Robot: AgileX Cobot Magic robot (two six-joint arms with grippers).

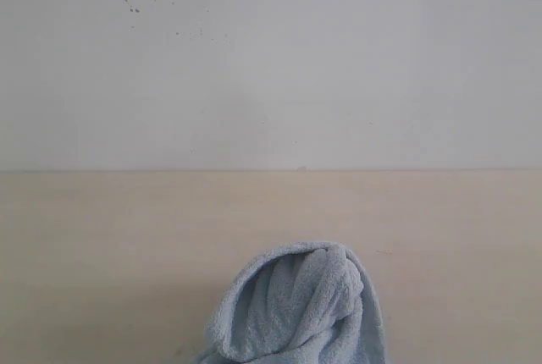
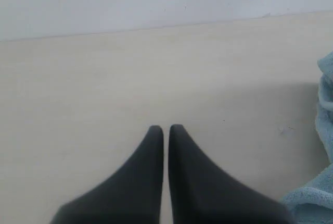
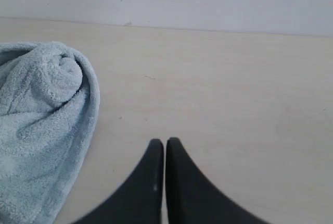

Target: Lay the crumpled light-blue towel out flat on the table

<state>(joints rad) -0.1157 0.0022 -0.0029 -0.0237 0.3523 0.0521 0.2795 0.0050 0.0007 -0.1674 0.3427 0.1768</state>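
Note:
The light-blue towel (image 1: pixel 296 309) lies crumpled in a rounded heap on the beige table (image 1: pixel 102 245), at the near middle edge of the exterior view, partly cut off by the frame. Neither gripper shows in that view. In the left wrist view my left gripper (image 2: pixel 166 129) is shut with nothing in it, over bare table, and the towel (image 2: pixel 321 146) is off to one side. My right gripper (image 3: pixel 165 142) is also shut and empty, apart from the towel (image 3: pixel 41 125) beside it. I see no white tag.
A white speckled wall (image 1: pixel 271 59) rises behind the table's far edge. Bare tabletop stretches to either side of the towel and beyond it up to the wall.

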